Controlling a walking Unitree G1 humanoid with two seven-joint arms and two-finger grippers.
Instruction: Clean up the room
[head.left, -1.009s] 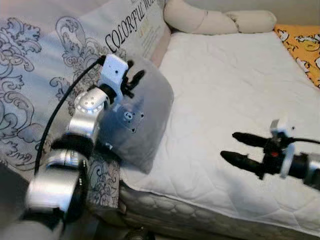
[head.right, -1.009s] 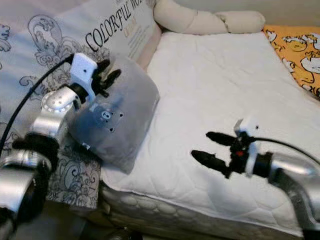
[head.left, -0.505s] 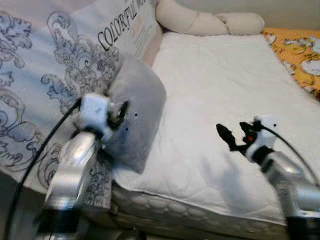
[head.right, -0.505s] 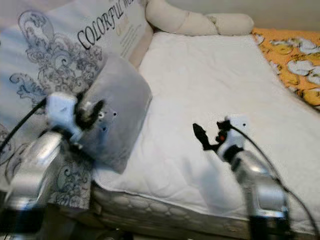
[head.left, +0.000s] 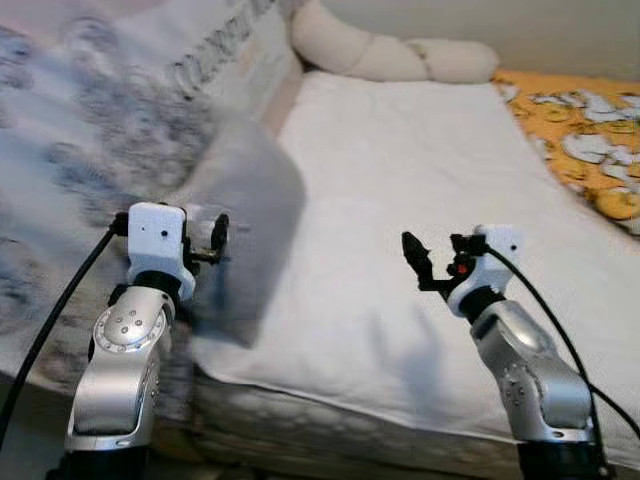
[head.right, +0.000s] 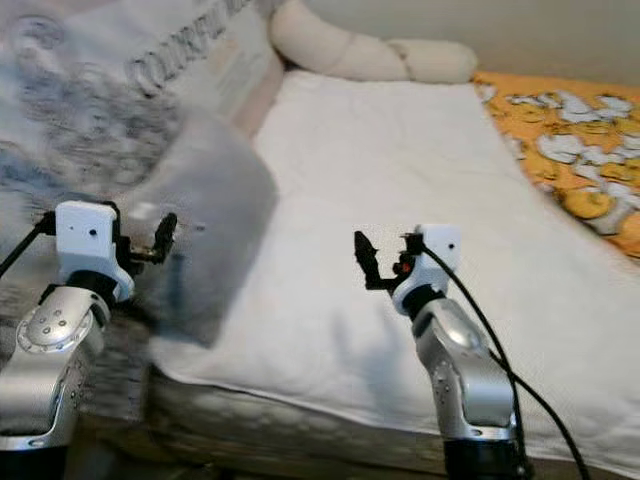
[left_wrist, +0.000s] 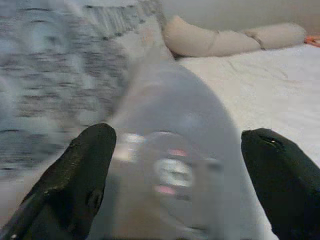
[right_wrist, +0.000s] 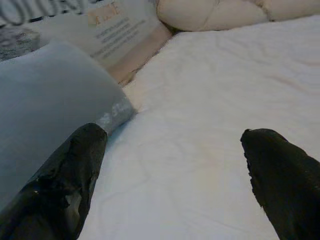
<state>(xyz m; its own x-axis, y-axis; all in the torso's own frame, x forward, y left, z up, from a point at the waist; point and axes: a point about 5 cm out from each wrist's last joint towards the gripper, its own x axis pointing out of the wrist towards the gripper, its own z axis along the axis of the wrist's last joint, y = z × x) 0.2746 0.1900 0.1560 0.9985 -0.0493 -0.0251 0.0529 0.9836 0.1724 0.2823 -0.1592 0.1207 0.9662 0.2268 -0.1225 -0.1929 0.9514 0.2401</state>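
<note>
The left gripper (left_wrist: 175, 175) is hovering with fingers spread wide and empty, pointing straight at the grey pillow (head.left: 245, 225), which is leaning at the mattress's (head.left: 420, 150) left edge against the patterned quilt (head.left: 80, 130). The right gripper (right_wrist: 170, 180), likewise open, is hanging over the mattress's middle, farther off. The left arm is nearer.

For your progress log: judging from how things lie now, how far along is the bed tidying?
Done: the white mattress lies bare, with the beige bolster at its head.
In hand: nothing; the left gripper is open just short of the grey pillow, and the right gripper is open over the mattress.
Left: the pillow leans at the edge, and the patterned quilt stands upright behind it.
</note>
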